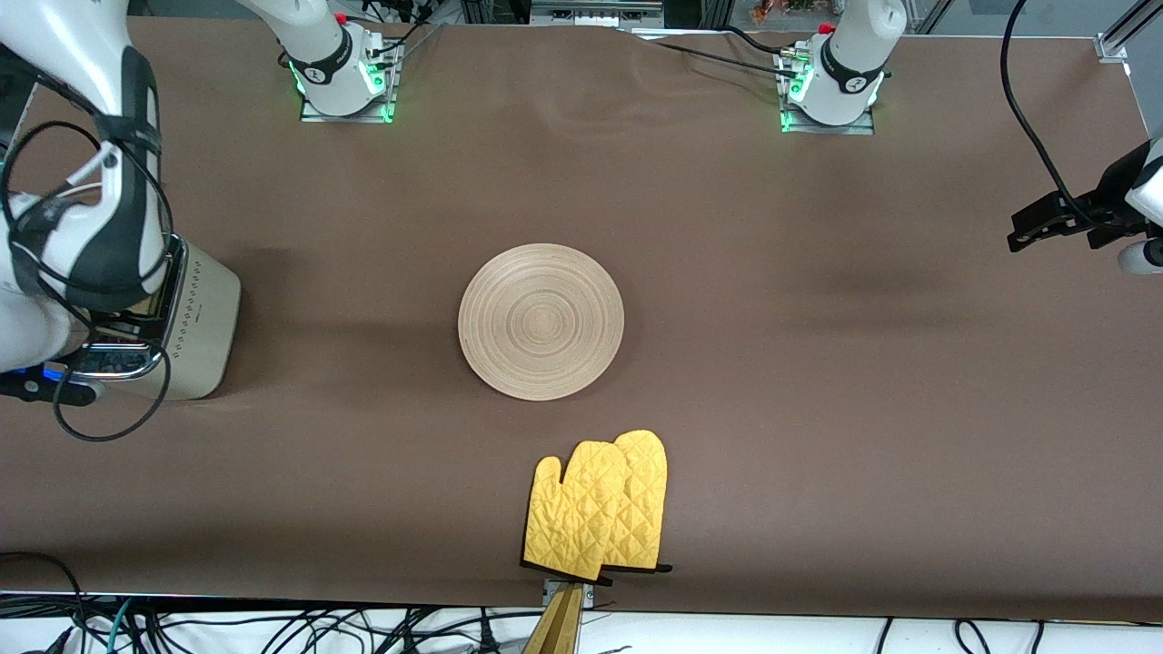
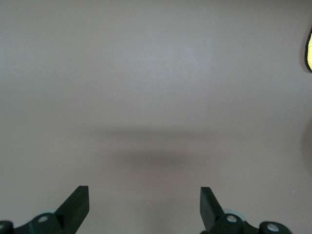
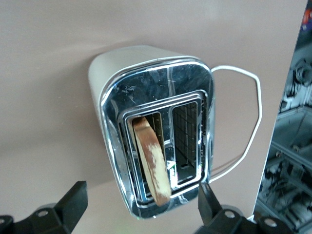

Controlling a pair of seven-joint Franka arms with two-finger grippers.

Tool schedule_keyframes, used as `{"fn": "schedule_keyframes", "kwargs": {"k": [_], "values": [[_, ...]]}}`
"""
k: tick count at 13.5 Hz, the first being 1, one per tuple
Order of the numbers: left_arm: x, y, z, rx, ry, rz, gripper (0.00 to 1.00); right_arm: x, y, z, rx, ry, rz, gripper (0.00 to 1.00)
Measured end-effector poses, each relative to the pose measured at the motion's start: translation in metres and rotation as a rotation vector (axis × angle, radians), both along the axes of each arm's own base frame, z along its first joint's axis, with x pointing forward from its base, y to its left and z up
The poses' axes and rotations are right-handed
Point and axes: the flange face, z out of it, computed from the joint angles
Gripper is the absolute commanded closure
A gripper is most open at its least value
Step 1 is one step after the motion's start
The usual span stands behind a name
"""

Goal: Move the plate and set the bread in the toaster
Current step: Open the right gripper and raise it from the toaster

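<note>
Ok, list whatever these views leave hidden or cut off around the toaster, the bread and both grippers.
- Bread: front view hides it under the right arm; right wrist view shows only its top edge standing in a slot, the rest sunk in the toaster.
- Toaster: front view, the right arm covers most of its top.
- Right gripper: open over the toaster; fingers cut by the wrist view's edge.
- Left gripper: open over bare table; front view's edge crops it.

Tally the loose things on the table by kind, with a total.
plate: 1
bread slice, standing in a toaster slot: 1
toaster: 1
yellow oven mitts: 2
Total: 5
</note>
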Motion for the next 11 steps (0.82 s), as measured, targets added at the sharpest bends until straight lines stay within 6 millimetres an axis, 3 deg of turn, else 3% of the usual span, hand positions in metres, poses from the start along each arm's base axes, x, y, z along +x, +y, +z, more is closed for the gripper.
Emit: {"fn": "schedule_keyframes", "kwargs": {"k": [3, 5, 11], "values": [[0.000, 0.001, 0.001, 0.000, -0.001, 0.001, 0.00, -0.009, 0.012, 0.053, 0.150, -0.073, 0.060, 0.00], [0.000, 0.001, 0.003, 0.000, -0.006, 0.002, 0.00, -0.015, 0.036, 0.075, 0.226, -0.097, 0.085, 0.00], [0.001, 0.002, 0.010, 0.001, -0.021, 0.003, 0.00, -0.019, 0.125, 0.087, 0.261, -0.098, 0.224, 0.00]]}}
